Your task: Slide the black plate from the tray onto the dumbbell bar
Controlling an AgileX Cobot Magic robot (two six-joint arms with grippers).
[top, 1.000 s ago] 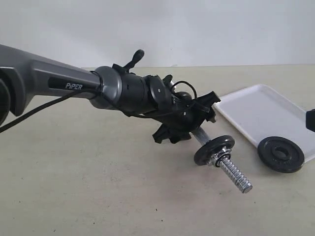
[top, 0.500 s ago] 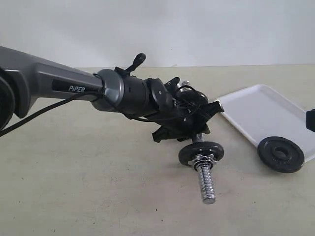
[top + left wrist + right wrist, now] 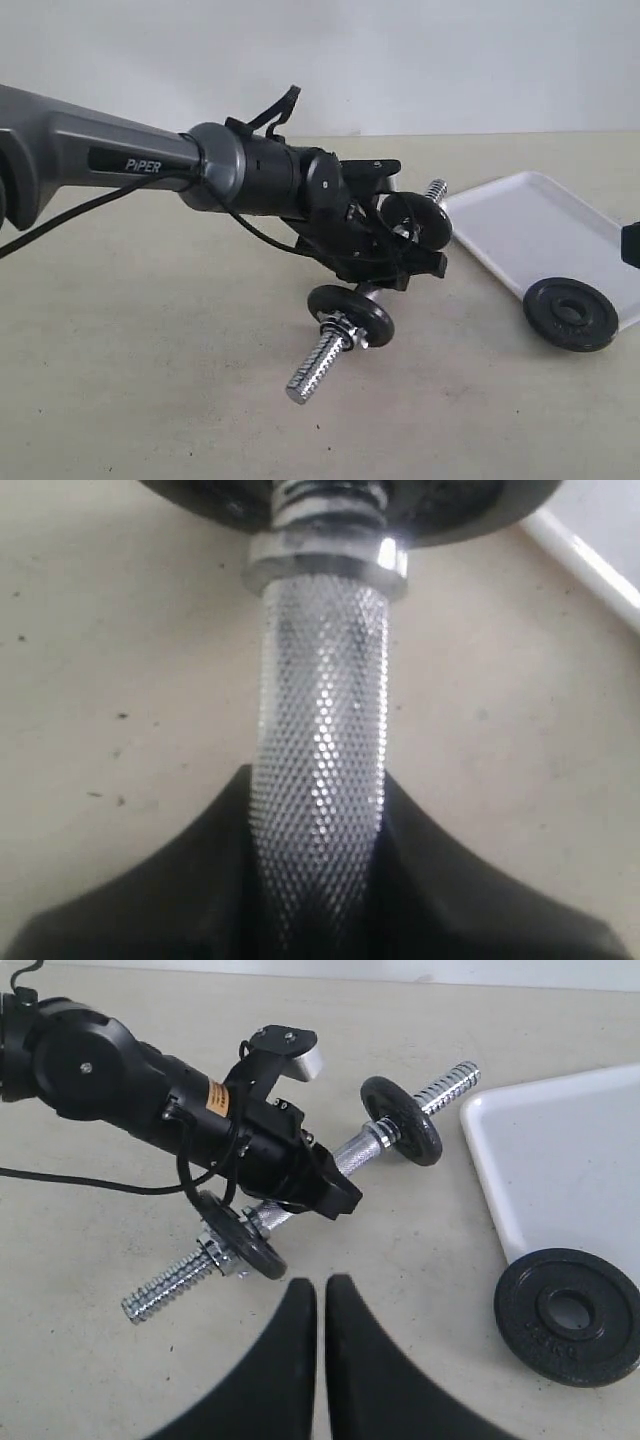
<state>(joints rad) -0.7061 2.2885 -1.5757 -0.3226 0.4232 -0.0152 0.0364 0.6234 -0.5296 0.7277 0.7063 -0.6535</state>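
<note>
My left gripper [image 3: 388, 258] is shut on the knurled middle of the dumbbell bar [image 3: 322, 358] and holds it slantwise down at the table top. In the left wrist view the bar [image 3: 322, 670] runs out from between the jaws of that gripper [image 3: 318, 785]. Two black discs [image 3: 351, 311] [image 3: 417, 222] with silver collar nuts sit on the bar, one at each side of the grip. The loose black plate [image 3: 570, 313] [image 3: 567, 1315] lies flat at the near corner of the white tray [image 3: 535, 225] [image 3: 560, 1140], overlapping its rim. My right gripper [image 3: 321, 1295] hovers shut and empty off beyond the plate.
The left arm [image 3: 90, 160], with a loose cable, reaches in across the beige table [image 3: 150, 380]. A pale wall stands behind the table. A dark object [image 3: 631, 245] shows at the right edge of the exterior view.
The left gripper has turned the bar: its near threaded end swung from lower right through straight down to lower left, and the far disc came up beside the gripper. The plate has not moved.
</note>
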